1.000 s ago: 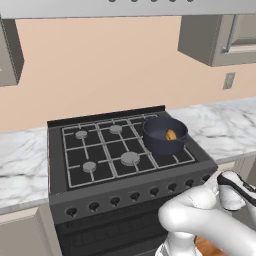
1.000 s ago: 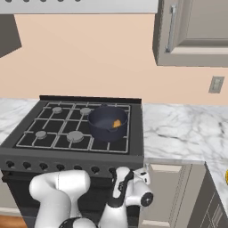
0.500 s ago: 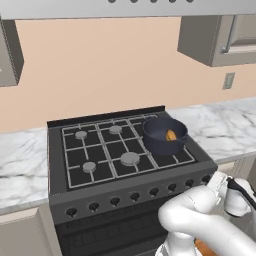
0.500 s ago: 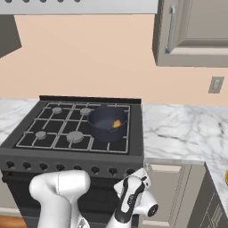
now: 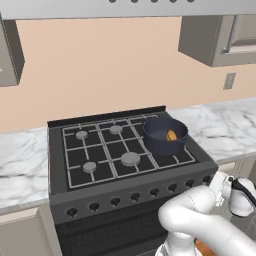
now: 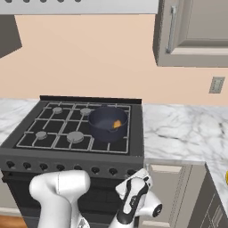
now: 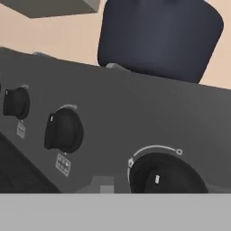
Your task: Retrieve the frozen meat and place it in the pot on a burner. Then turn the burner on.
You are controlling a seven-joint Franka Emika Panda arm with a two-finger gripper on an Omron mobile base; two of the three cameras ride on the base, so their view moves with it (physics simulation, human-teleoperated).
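Gripper point(image 6: 141, 174), nearest the viewer, hangs low in front of the stove point(image 5: 107, 192), at the right end of its front panel. Its fingers cannot be made out in either base view, so how far apart they stand, and whether they touch anything, cannot be told.

Directly ahead of the hand lies the rightmost knob point(image 7: 164, 176), a round dark dial with a pale index mark, filling the lower part of the hand view; by judgement this is the dial for the pot's burner, and the coming move depends on closing straight forward onto it. Two further knobs point(image 7: 63, 131) lie beside it along the panel, so three are counted in the hand view; the base views show a longer row across the stove's front, its exact count unclear.

Above and beyond the knob, on the stove's right side, stands one pot point(image 5: 165, 135). One piece of frozen meat point(image 5: 171, 135) lies inside it, so placing appears done. Five burners are counted, four uncovered point(image 5: 130, 158).
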